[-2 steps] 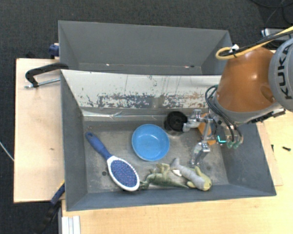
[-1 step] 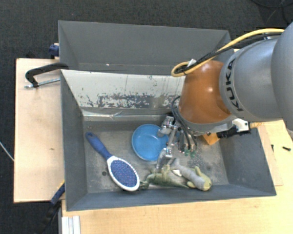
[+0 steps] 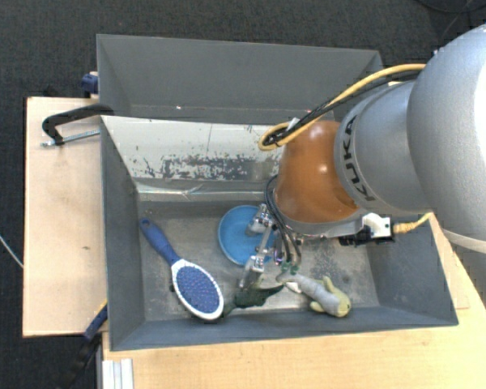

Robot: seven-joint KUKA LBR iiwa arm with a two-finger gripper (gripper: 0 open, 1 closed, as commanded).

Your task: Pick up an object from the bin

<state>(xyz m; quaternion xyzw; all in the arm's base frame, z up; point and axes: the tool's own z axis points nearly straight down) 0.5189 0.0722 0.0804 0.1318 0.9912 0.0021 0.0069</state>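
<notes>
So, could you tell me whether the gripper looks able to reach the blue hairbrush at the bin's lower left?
Probably yes: the blue hairbrush lies uncovered on the bin floor, and the gripper hangs just right of it in the view, above a small dark green thing, with bare floor between them.

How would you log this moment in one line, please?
tool low in bin | over dark green item at front wall | nearby: blue disc, blue brush, grey-yellow toy
</notes>
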